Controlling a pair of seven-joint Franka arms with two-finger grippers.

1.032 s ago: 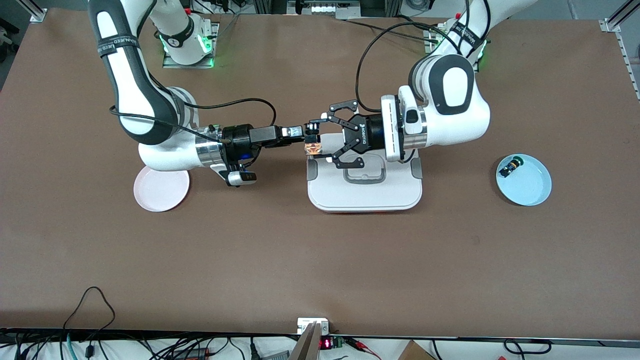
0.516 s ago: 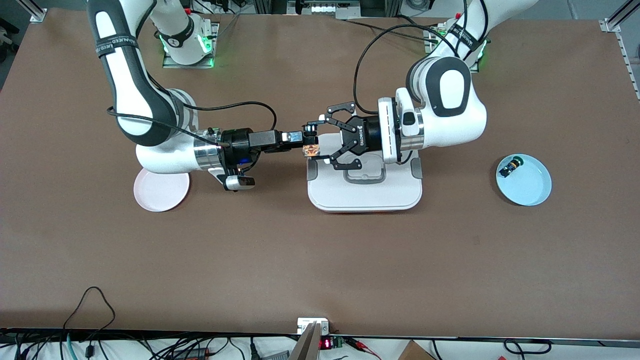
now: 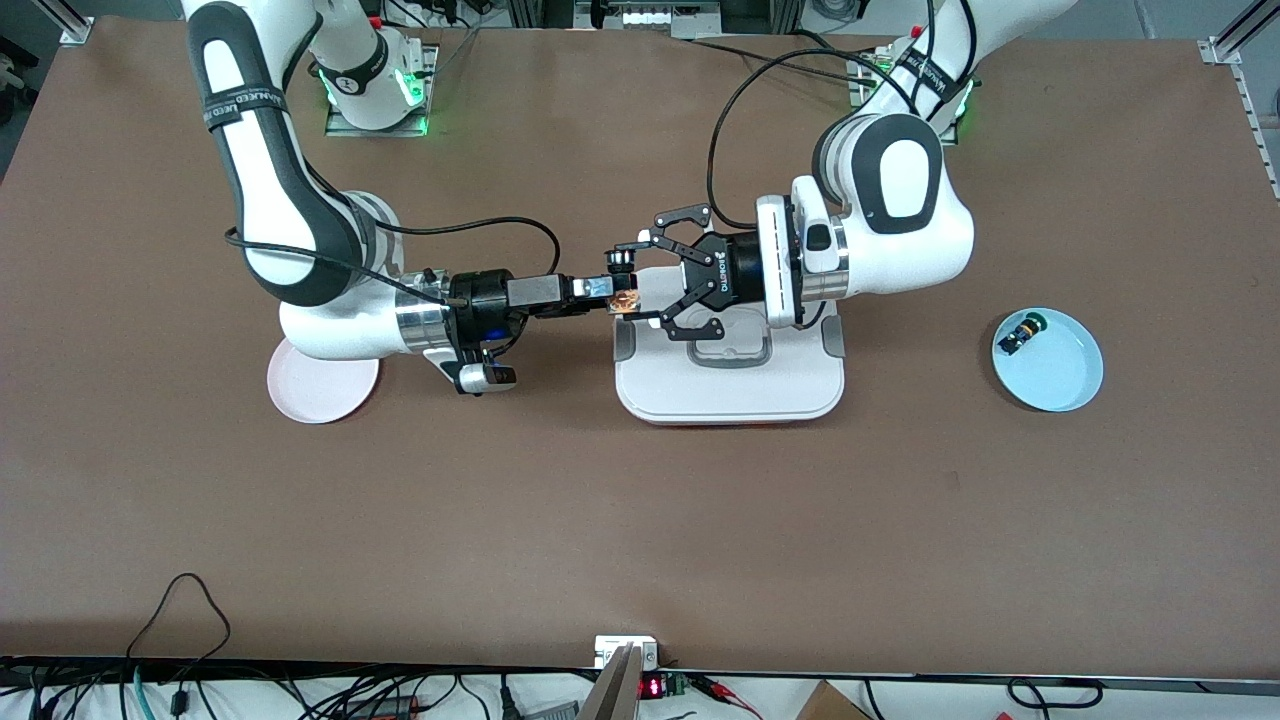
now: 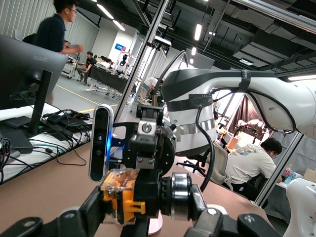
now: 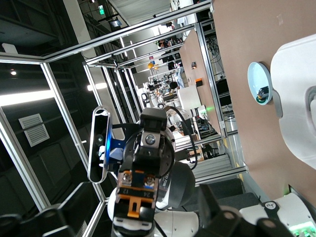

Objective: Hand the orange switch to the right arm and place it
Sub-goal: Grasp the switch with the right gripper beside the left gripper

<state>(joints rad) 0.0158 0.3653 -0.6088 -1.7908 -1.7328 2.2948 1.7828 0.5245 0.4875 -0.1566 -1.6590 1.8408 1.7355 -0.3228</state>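
The orange switch (image 3: 625, 299) hangs in the air over the edge of the white tray (image 3: 730, 380), between the two grippers. My left gripper (image 3: 632, 285), with the wide linkage fingers, is shut on it lengthwise. In the left wrist view one finger (image 4: 81, 217) presses the switch's (image 4: 123, 200) orange end and the other presses its silver-ringed end. My right gripper (image 3: 612, 290), the slim one, points at the orange end. In the right wrist view its fingers (image 5: 222, 215) stand wide apart on either side of the switch (image 5: 136, 200), so it is open.
A pink plate (image 3: 322, 385) lies under the right arm's wrist. A light blue plate (image 3: 1060, 375) at the left arm's end of the table holds a small black part with a green cap (image 3: 1022, 330). Cables run along the table's edge nearest the front camera.
The right gripper has moved in toward the switch's orange end and now brackets it. The left gripper shifted slightly toward the right arm and still holds the switch.
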